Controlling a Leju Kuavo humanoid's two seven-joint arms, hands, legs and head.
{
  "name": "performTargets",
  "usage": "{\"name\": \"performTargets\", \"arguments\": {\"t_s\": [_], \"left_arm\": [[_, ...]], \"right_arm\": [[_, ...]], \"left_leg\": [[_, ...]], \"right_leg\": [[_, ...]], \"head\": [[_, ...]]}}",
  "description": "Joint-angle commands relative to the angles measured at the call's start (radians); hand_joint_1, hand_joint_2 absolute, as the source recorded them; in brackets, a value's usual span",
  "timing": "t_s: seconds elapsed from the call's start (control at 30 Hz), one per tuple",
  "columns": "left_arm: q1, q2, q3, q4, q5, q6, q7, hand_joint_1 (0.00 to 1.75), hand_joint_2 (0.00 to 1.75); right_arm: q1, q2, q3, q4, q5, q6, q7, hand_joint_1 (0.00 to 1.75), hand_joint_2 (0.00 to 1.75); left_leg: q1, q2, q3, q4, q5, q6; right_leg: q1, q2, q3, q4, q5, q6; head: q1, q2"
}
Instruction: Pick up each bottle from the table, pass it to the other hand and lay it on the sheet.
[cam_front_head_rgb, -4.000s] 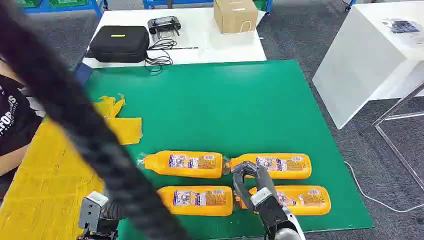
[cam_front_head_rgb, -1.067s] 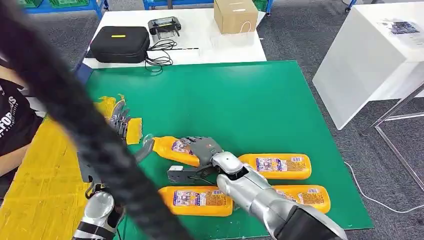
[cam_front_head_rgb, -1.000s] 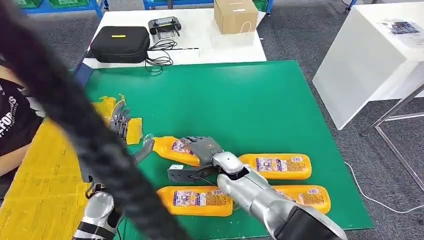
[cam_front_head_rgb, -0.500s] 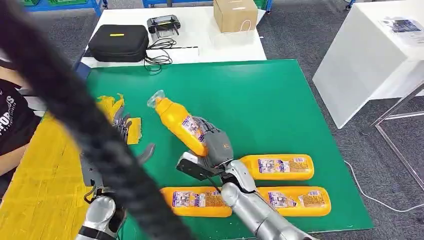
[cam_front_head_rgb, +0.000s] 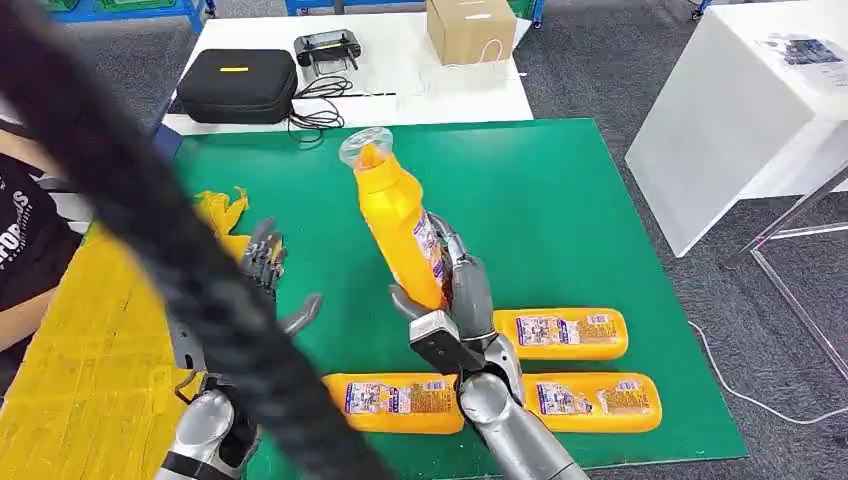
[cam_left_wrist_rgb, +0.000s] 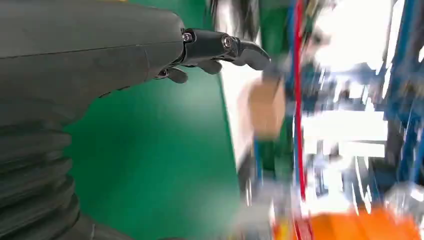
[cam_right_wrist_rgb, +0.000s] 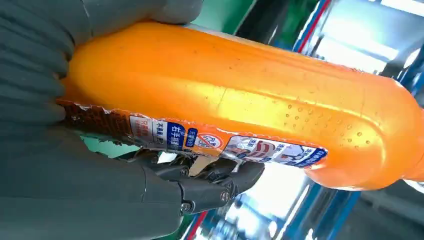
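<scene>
Currently the right hand (cam_front_head_rgb: 462, 300) grasps an orange bottle (cam_front_head_rgb: 398, 225) raised nearly upright above the green mat (cam_front_head_rgb: 540, 210); the left hand (cam_front_head_rgb: 262, 290) hovers empty, fingers spread.

Blk case (cam_front_head_rgb: 238, 87), controller (cam_front_head_rgb: 328, 48), cardboard box (cam_front_head_rgb: 470, 29) on wht table (cam_front_head_rgb: 420, 85).

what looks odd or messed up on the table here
The yellow sheet has a crumpled, torn-looking corner at the green mat's left edge. A thick black cable hangs across the head view. The three lying bottles look intact.
</scene>
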Motion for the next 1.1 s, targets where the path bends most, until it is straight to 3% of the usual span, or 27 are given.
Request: {"name": "performTargets", "arguments": {"t_s": [0.03, 0.57, 1.1], "left_arm": [[-0.089, 0.045, -0.063, 0.139, 0.161, -0.201, 0.049, 0.0, 1.75], [-0.105, 0.042, -0.073, 0.14, 0.204, -0.243, 0.061, 0.0, 1.75], [-0.105, 0.042, -0.073, 0.14, 0.204, -0.243, 0.061, 0.0, 1.75]], "right_arm": [[-0.058, -0.029, 0.15, 0.109, 0.049, 0.101, -0.04, 1.75, 1.75], [-0.094, -0.027, 0.266, 0.231, 0.161, 0.108, -0.01, 1.75, 1.75], [-0.094, -0.027, 0.266, 0.231, 0.161, 0.108, -0.01, 1.75, 1.75]], "left_leg": [[0.001, 0.002, 0.006, -0.001, -0.001, 0.0], [0.001, 0.0, 0.005, -0.001, -0.001, 0.0], [0.001, 0.0, 0.004, -0.001, -0.001, 0.0]], "right_leg": [[0.001, 0.0, 0.007, -0.002, 0.0, -0.001], [0.001, -0.001, 0.006, -0.002, -0.001, -0.001], [0.001, -0.001, 0.005, -0.001, -0.001, 0.0]], "head": [[0.0, 0.0], [0.0, 0.0], [0.0, 0.0]]}}
